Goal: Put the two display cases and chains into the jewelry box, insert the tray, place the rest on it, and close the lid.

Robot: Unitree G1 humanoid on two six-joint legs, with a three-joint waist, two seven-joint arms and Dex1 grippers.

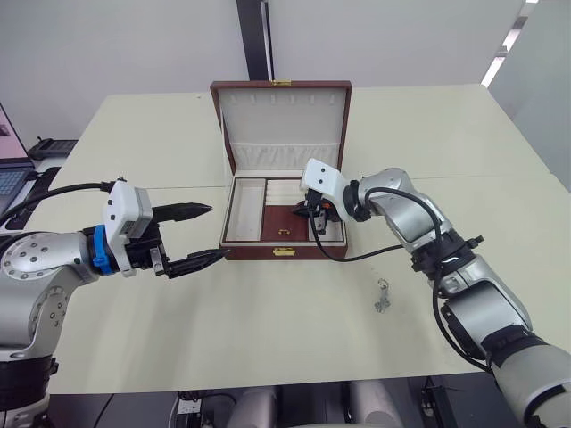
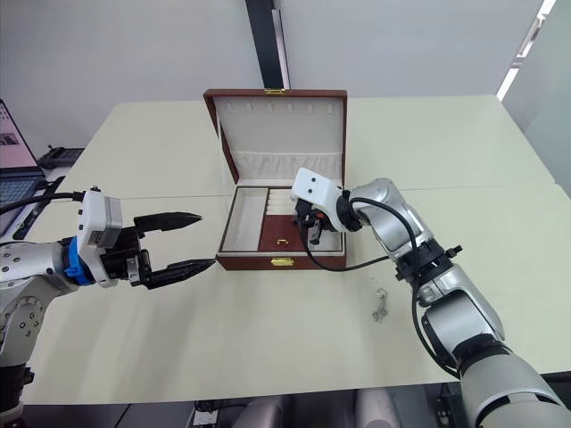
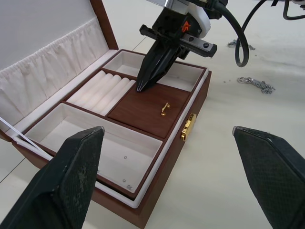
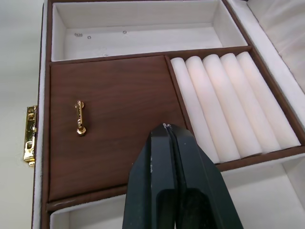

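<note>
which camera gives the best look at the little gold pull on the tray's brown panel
The right wrist view: the gold pull sits close, unobstructed on the brown panel. The left wrist view shows it smaller; in the head views it's a tiny speck.

- Jewelry box [image 1: 268,252]: glossy reddish wood look, shiny gold metal clasp [image 1: 284,251].
- Tray [image 4: 114,129]: smooth brown panel, cream cloth rolls [image 4: 228,102].
- Trinket [image 1: 382,296]: silvery metal.
- Worktop [image 1: 268,330]: matt, pale.

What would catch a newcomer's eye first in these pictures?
The open jewelry box in the middle of the table, its lid upright and the tray already inside. The right gripper, shut, points down at the tray's brown panel, while the left gripper hangs open left of the box.
</note>
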